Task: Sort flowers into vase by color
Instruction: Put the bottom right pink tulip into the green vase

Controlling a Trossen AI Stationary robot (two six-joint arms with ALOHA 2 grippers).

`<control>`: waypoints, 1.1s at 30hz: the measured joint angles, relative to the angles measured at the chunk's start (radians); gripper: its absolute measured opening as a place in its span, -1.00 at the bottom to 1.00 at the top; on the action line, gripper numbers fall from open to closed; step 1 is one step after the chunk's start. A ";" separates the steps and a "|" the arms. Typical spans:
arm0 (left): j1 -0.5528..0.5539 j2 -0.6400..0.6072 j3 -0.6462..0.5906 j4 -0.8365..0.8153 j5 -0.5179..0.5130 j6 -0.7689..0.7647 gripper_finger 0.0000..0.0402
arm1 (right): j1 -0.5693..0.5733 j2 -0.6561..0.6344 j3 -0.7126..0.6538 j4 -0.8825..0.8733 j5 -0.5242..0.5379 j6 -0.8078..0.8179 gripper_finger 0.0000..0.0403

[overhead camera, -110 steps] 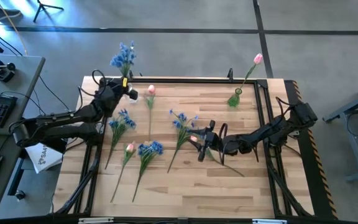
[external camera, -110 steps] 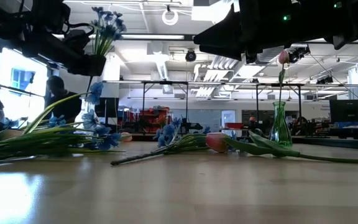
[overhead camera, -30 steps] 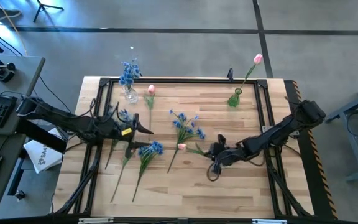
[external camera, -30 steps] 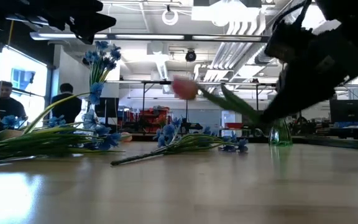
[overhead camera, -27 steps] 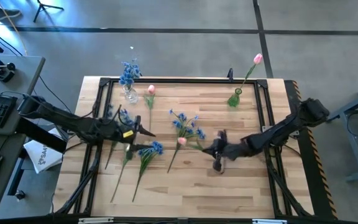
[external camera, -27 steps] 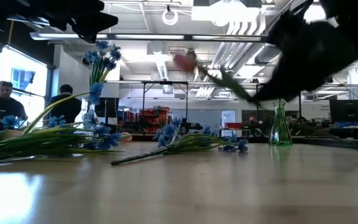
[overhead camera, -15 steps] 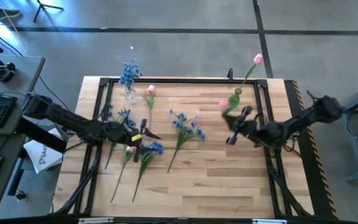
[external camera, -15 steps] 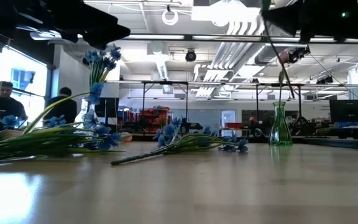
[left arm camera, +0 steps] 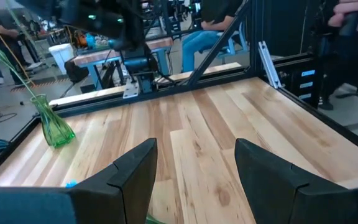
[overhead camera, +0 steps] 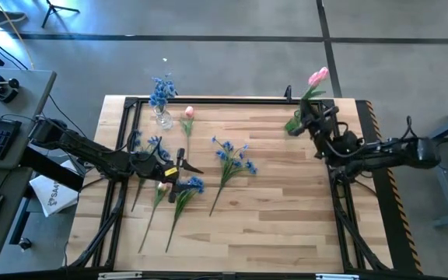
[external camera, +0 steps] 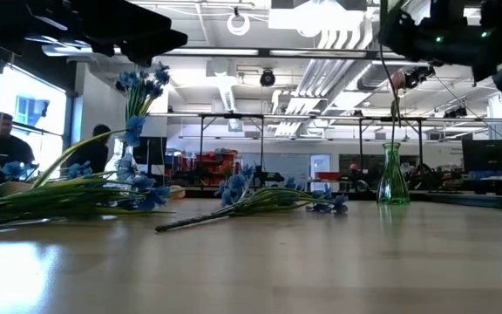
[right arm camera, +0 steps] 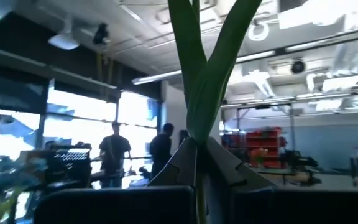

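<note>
My right gripper (overhead camera: 311, 117) is shut on a pink tulip (right arm camera: 194, 68) and stands high by the green vase (overhead camera: 292, 124) at the table's far right. The vase holds another pink tulip (external camera: 397, 80). From above, the pink heads (overhead camera: 317, 76) show close together. My left gripper (overhead camera: 189, 165) hovers open over blue flowers (overhead camera: 187, 187) and a pink tulip (overhead camera: 162, 187) lying flat at the table's left; nothing is between its fingers (left arm camera: 135, 171). A clear vase (overhead camera: 162, 118) at the far left holds blue flowers (overhead camera: 159, 89). My right gripper pinches the tulip's green stem (right arm camera: 195, 140) between its two fingers, just below where the leaves fork. The fingers slant upward and the stem runs on past them along their line. The tulip is lifted clear of the table, nearly upright, its head above the fingers.
More blue flowers (overhead camera: 232, 155) lie mid-table, and a pink tulip (overhead camera: 188, 113) lies beside the clear vase. A black frame (overhead camera: 232, 99) runs round the tabletop. Bare wood (overhead camera: 286, 210) spreads across the near right. People sit in the room beyond.
My right gripper has carried the tulip from the table's middle up and toward the far right edge, to the green vase. It has tipped from pointing down to slanting up, so the tulip now stands nearly upright. My left gripper has moved well toward the table's near side and a little right.
</note>
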 joint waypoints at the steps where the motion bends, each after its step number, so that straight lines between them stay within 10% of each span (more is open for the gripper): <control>1: 0.000 0.000 0.000 0.000 0.000 -0.001 0.02 | -0.040 0.000 0.000 0.001 -0.009 0.024 -1.00; 14: 0.000 0.000 0.000 0.000 0.000 0.006 0.02 | -0.351 0.093 0.000 0.000 -0.144 0.253 -1.00; 33: 0.000 0.000 0.000 -0.001 0.000 0.005 0.02 | -0.394 0.158 0.001 -0.017 -0.142 0.294 -0.79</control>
